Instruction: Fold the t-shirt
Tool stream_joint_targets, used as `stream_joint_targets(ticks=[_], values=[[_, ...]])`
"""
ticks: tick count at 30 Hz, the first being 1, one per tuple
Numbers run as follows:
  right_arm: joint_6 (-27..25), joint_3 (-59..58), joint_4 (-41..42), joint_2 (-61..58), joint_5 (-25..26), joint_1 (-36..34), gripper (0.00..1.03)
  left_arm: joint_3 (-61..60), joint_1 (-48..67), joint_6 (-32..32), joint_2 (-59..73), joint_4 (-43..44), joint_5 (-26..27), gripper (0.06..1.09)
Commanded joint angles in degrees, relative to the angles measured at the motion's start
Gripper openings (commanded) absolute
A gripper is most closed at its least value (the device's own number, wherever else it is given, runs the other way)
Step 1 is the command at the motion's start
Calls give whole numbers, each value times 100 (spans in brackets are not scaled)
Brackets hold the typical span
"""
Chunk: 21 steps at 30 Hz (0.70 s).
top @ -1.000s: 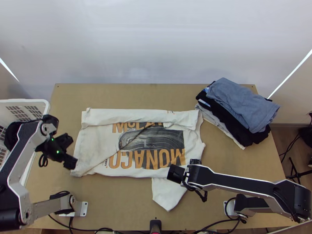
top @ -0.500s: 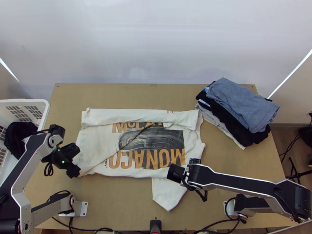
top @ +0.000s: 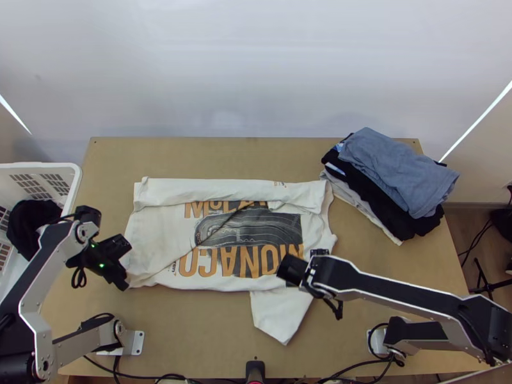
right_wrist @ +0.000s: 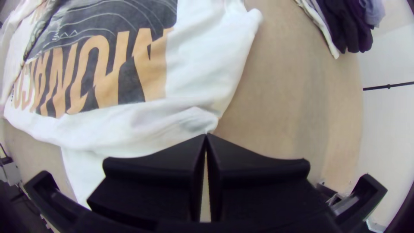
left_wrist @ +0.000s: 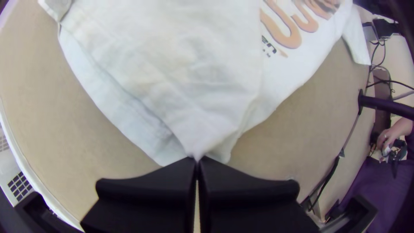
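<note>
- T-shirt [top: 157, 240], one, pale, printed front up, lying across the middle of the surface [top: 192, 336], partly folded.
- Sleeve [top: 278, 317], one, flat, pointing to the near edge. Change: dragged slightly to the right and away from that edge within the last half second.
- Left end effector [left_wrist: 197, 159], clenched on the near left corner of the shirt. Change: lowered at first and closed on the corner; hardly moved since.
- Right end effector [right_wrist: 206, 134], clenched, tips pinching cloth at the right side beside the sleeve. Change: eased farther across the surface, taking the sleeve along.
- Meaning: both ends of the near side appear secured, so the next fold seems in preparation. It likely calls for lifting together and laying this side over the print [top: 243, 256]. Risk: uneven lift could skew the panel or leave the sleeve trailing.
- Far side of the shirt, turned inward as a long strip [top: 221, 191]. Change: none seen; the first fold is holding.
- Pile of clothes [top: 397, 173], one, grey-blue piece on top, far right. Change: none.
</note>
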<state>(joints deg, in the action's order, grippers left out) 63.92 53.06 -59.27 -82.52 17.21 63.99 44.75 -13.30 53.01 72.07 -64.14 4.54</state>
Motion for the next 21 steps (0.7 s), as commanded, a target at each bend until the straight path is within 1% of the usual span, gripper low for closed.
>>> stream_joint_targets(ticks=[1,3,5,8,14,21], values=[[-574,310,-59,193,-7,-501,3,482,-278,51,202,15,575,10],[-925,275,284,412,-34,-624,3,684,-322,-89,342,15,733,10],[-1303,108,838,746,-51,-721,3,833,-384,-169,413,77,900,10],[-1866,-76,1488,1098,-113,-835,3,983,-445,-248,597,156,979,10],[-2578,12,1919,1274,-130,-1380,3,1413,-481,-511,967,306,1128,10],[-3360,275,2446,1247,-130,-2154,3,2204,-472,-1091,1573,437,1295,10]])
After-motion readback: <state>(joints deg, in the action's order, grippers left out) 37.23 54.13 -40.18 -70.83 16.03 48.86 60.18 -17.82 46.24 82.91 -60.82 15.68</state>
